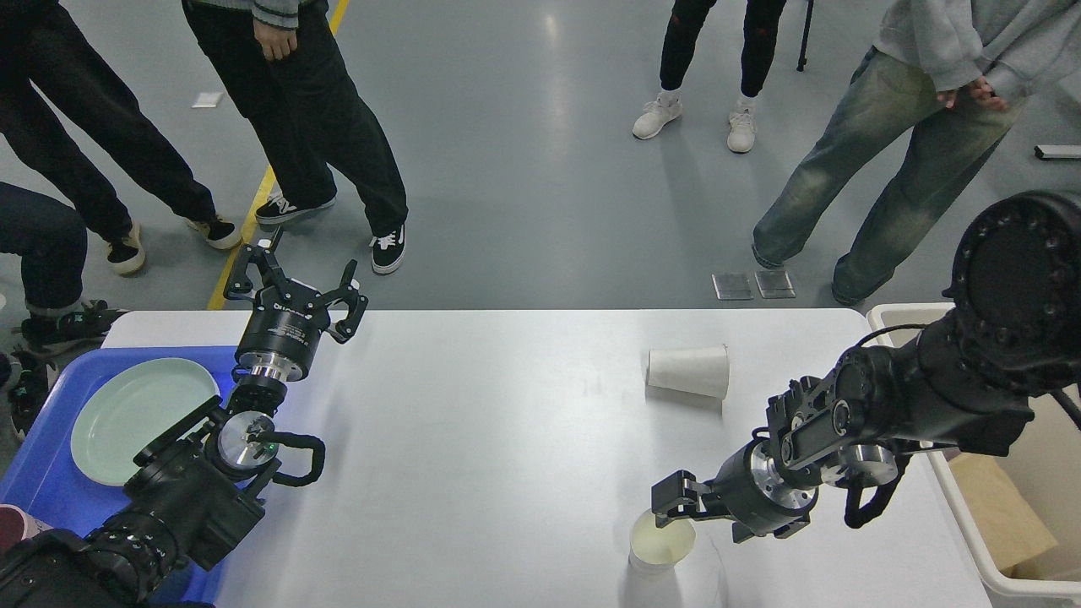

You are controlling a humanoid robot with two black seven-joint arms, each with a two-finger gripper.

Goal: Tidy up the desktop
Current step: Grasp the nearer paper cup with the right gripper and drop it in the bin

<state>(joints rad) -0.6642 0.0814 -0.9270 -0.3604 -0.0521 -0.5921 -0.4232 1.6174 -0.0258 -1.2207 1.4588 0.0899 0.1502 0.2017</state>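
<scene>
The white desktop (507, 439) fills the lower half of the head view. A white paper cup (688, 370) lies on its side at the back right. A second paper cup (661, 547) stands upright near the front edge. My right gripper (671, 500) is at this cup's rim, on its far side. Its fingers are dark and bunched, so I cannot tell whether they grip the rim. My left gripper (300, 277) is open and empty, held above the back left of the desktop, past its far edge.
A blue tray (42, 473) at the left holds a pale green plate (139, 418). A beige bin (971, 540) with a brown item inside stands off the right edge. Several people stand on the floor beyond the far edge.
</scene>
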